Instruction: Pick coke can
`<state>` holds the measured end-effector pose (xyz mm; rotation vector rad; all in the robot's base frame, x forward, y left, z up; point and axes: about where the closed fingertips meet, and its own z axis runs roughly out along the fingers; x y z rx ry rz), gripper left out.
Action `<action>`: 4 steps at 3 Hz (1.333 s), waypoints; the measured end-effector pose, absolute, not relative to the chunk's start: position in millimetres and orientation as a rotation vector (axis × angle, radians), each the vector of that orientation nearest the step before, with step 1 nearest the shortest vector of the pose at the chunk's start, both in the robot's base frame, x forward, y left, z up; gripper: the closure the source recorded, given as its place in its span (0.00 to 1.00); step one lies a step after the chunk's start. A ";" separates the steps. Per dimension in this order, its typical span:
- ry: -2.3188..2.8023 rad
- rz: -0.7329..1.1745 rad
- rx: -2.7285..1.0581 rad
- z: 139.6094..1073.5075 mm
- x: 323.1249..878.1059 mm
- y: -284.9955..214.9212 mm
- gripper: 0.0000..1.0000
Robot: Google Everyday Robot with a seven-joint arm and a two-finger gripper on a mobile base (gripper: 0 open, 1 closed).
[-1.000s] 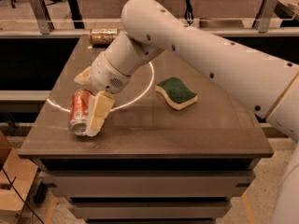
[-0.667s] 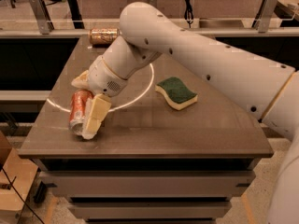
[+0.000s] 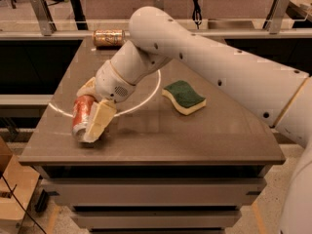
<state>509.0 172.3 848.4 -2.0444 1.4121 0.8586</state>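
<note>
Since a second ago the arm's elbow has sunk a little lower and the near finger has drawn in closer against the can; the can itself has scarcely shifted. The dark brown table (image 3: 161, 147) fills most of the view, with drawers below its front edge. The white robot arm (image 3: 219, 62) reaches in from the right, crosses the back half of the tabletop and bends down toward the front left corner. There the gripper (image 3: 90, 116) sits low over the coke can (image 3: 80, 112), which lies on its side near the table's left edge with its silver end pointing toward the front. One tan finger (image 3: 100, 123) lies along the can's right flank and the other shows at its far side, so the jaws straddle the can but are still closing, not yet clamped on it. A green and yellow sponge (image 3: 184, 96) lies right of centre, well apart from the gripper. A gold can (image 3: 108, 38) lies on its side at the back edge.
</note>
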 end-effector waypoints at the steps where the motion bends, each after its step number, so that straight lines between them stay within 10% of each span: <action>1: 1.421 0.844 -2.027 852.9 514.9 165.8 0.65; 2: 1.411 0.805 -2.003 871.8 530.8 153.9 0.88; 4: 1.349 0.685 -2.002 930.2 587.2 108.7 1.00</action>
